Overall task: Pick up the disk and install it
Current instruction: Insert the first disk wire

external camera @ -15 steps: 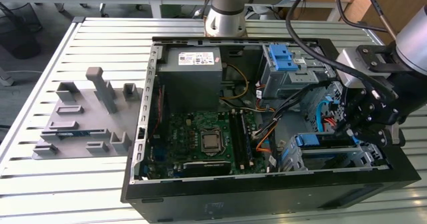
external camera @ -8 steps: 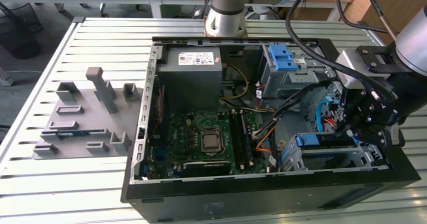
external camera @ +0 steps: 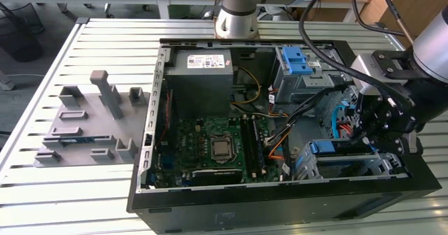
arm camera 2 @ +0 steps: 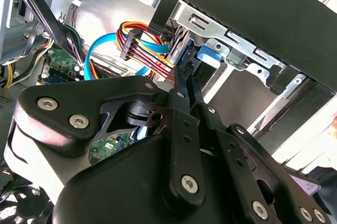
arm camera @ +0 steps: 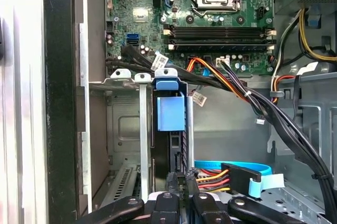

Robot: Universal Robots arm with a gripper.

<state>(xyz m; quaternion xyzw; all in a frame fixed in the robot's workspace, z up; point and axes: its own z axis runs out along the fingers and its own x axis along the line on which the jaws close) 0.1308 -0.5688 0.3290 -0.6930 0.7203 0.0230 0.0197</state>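
Blue plastic marks the disk: in the first wrist view it stands on edge in the metal drive cage, its blue rail and tab uppermost in the slot, with the dark body of the drive running down toward the camera. The gripper sits right at the near end of the disk, and its fingers are drawn narrow, close together against that end; whether they actually clamp it I cannot tell. In the second wrist view the black fingers reach to the blue piece at the cage's edge, beside a bundle of red, yellow and orange wires. In the exterior view the gripper hangs over the cage at the open computer case's corner toward the exterior view's right, with the motherboard further left. The case lies on a slatted metal desk.
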